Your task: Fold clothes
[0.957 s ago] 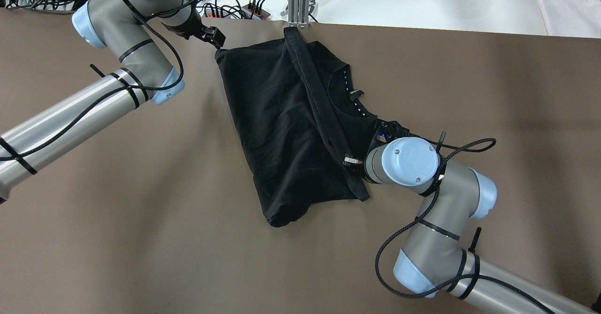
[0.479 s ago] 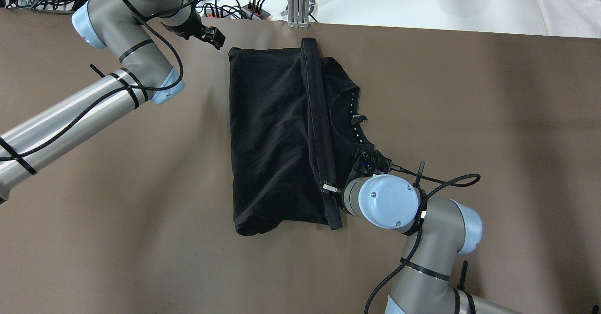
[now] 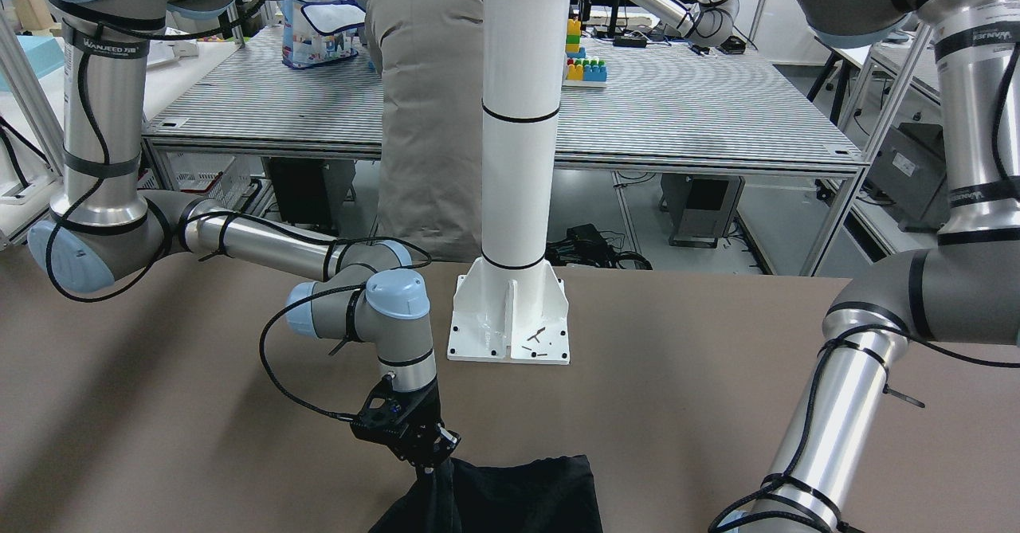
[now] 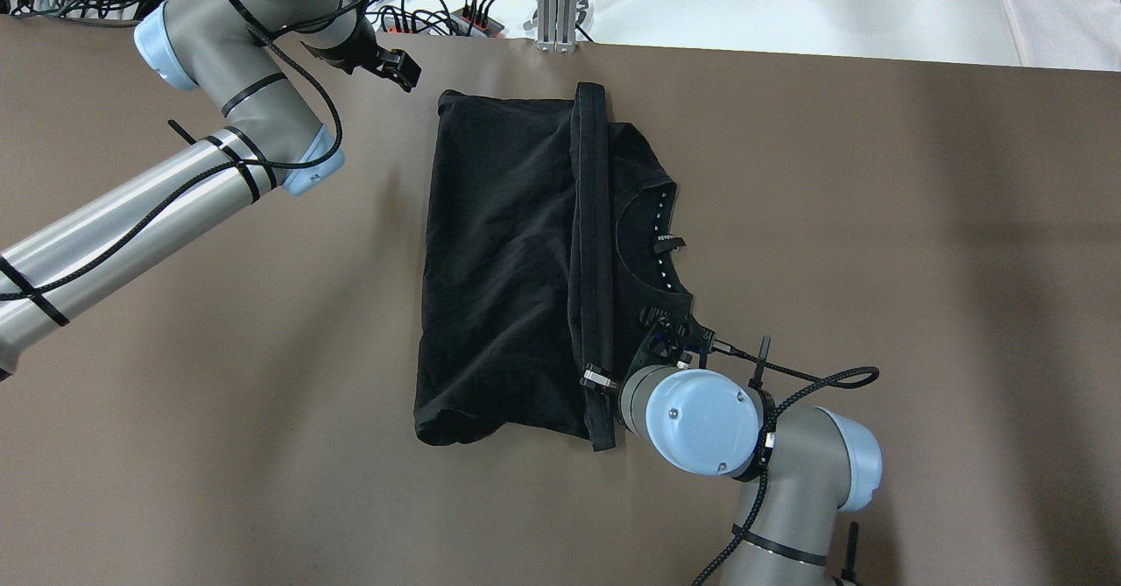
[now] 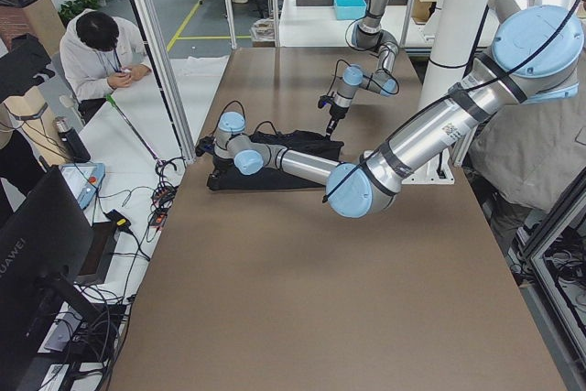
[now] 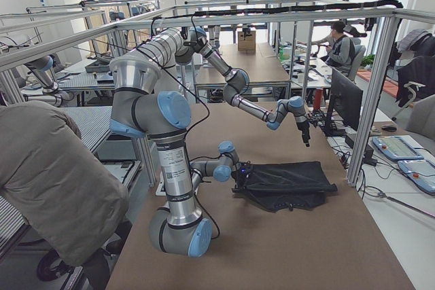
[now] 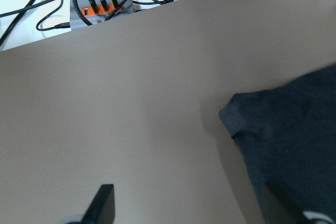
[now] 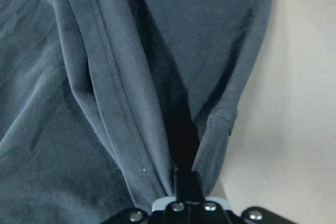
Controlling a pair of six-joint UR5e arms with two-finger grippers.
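Left tool (image 4: 401, 70) hovers with fingers spread; right tool (image 3: 433, 457), pointing down, clamps the clothes (image 4: 508, 262).

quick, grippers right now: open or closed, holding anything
left gripper: open, empty, clear of the shirt
right gripper: closed, pinching the shirt's edge

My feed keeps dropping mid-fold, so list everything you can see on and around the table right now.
T-shirt: one, black, part-folded, mid-table.
Table: one, brown.
Pole base: one, white, on the table's robot side.
Power strip: one, grey and orange, beyond the table's far edge.
Person's coat: one, beige, behind the pole.
Left gripper: one, fingers open, beside the T-shirt's far-left corner.
Right gripper: one, fingers shut on the T-shirt's near-right edge.
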